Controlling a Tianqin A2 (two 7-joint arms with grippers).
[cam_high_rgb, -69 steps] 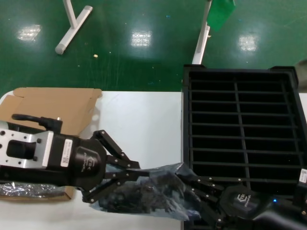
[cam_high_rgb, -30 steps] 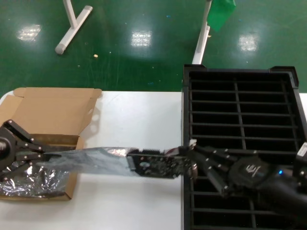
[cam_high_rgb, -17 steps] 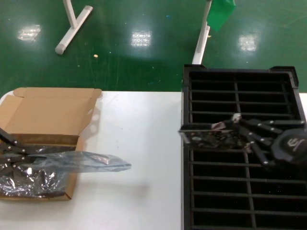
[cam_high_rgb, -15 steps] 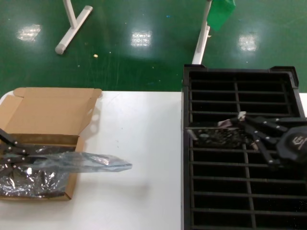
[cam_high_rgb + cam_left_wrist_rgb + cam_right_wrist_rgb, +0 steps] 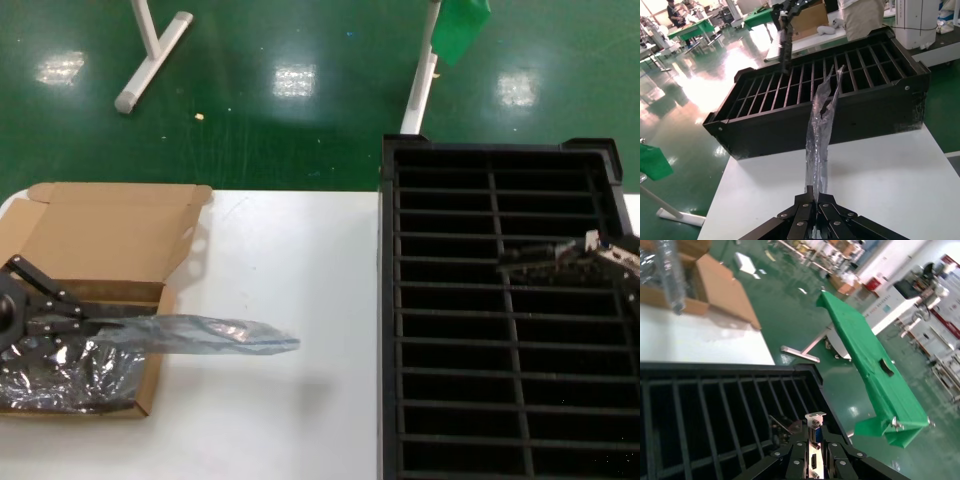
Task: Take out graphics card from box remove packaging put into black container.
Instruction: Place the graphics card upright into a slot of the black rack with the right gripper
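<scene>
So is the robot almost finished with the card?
Nearly. The card is out of the box and out of its bag. The right gripper holds the card edge-up over the black crate, at its right side. The left gripper holds the empty bag over the table. Left to do: lower the card into a slot and let go.

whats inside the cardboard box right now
The box holds crinkled plastic bags. The left hand pinches an emptied bag that sticks out over the table. Anything under the plastic is hidden.
</scene>
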